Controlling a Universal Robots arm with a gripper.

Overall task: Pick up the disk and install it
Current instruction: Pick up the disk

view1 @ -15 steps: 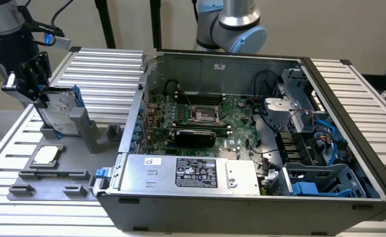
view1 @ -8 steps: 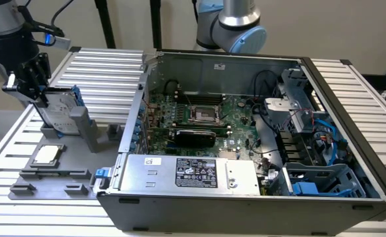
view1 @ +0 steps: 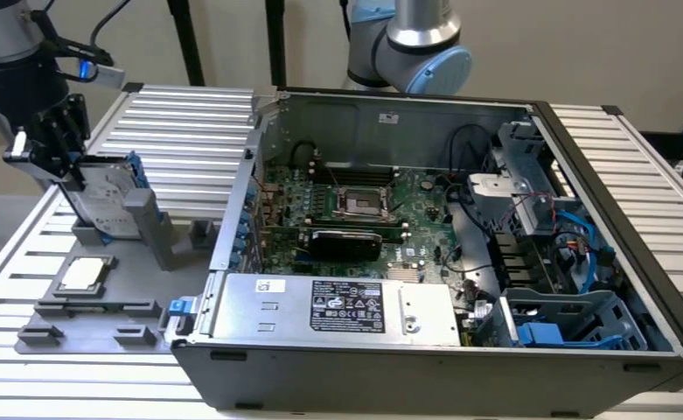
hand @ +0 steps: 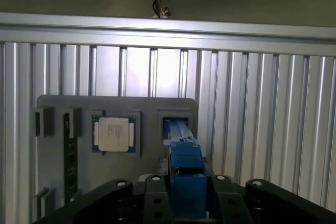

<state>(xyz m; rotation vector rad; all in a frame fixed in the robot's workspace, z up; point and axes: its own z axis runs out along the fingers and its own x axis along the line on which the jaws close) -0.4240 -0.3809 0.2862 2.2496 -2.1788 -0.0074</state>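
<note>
Gripping disk, claw at grey holder.

Gripper at exterior view's left, fingers tight against both sides of disk (no gap at blue frame). Disk upright in grey stand; open air above. CPU chip flat and low on fixture plate, near stand. Case wall rises just beside stand, between it and case interior. Inside: silver box fills near side; cables cross right bay; drive cage at near right corner looks open from above. Second arm base behind case.
</note>
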